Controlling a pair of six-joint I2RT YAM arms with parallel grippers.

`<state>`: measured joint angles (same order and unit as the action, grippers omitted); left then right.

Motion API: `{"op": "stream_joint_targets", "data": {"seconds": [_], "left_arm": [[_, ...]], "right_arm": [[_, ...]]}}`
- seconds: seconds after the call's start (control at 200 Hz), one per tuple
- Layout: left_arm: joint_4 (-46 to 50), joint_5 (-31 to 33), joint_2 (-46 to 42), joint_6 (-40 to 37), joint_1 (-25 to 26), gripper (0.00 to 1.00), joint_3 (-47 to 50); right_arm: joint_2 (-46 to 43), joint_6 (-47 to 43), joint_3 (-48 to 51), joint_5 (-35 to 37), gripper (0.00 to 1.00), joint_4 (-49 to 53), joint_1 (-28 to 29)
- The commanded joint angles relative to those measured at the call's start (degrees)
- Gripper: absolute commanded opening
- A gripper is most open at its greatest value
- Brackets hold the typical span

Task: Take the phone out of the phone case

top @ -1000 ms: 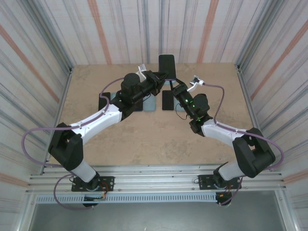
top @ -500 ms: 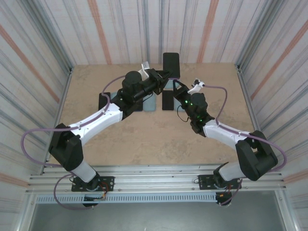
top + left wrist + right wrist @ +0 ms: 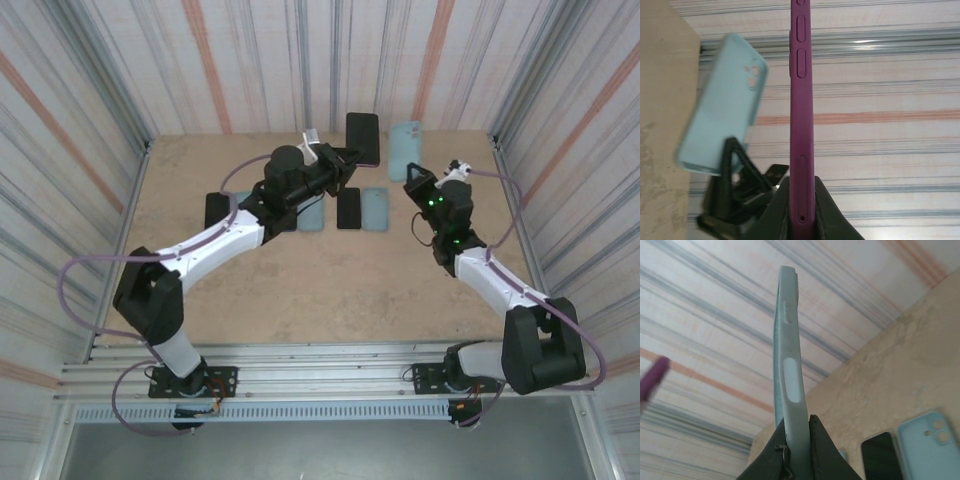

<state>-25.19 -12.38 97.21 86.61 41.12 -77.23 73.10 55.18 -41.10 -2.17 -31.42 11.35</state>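
The phone [image 3: 362, 138], dark-faced with a purple edge, is held upright above the back of the table, and my left gripper [image 3: 345, 158] is shut on its lower end. The left wrist view has the purple phone [image 3: 802, 100] edge-on between the left gripper's [image 3: 802, 186] jaws. The light blue phone case [image 3: 405, 148] is apart from the phone, to its right, with my right gripper [image 3: 416, 180] shut on its lower edge. Seen from the right wrist, the case [image 3: 790, 370] rises edge-on from the right gripper [image 3: 796, 429], with a tip of the phone [image 3: 652, 377] at far left.
On the table [image 3: 300, 280] lie a black phone [image 3: 348, 208] and a light blue case [image 3: 374, 209] side by side. Another pale case [image 3: 312, 215] and a dark phone [image 3: 216, 210] lie farther left. Corrugated walls [image 3: 90, 120] close in three sides.
The case has come off the phone. My right arm has swung right and down with the case, and the left gripper has carried the phone a little right and farther back.
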Motion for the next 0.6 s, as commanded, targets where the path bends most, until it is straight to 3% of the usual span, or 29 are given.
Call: {"op": "stream_joint_targets", "data": {"seconds": [0.0, 0.21, 0.596], "left_arm": [[-1.1, -0.1, 2.91, -3.19, 1.38, 0.06, -3.47], [-0.13, 0.67, 11.31, -3.79, 3.68, 0.06, -7.57], [2.86, 0.24, 30.3, -1.72, 6.75, 0.05, -21.91]], "right_arm": [[-1.69, -1.27, 0.53, -9.54, 0.0, 5.36, -4.99], [-2.85, -4.43, -1.03, -18.32, 0.0, 12.35, -14.47], [-1.14, -5.15, 0.09, -28.65, 0.0, 14.5, -27.91]]}}
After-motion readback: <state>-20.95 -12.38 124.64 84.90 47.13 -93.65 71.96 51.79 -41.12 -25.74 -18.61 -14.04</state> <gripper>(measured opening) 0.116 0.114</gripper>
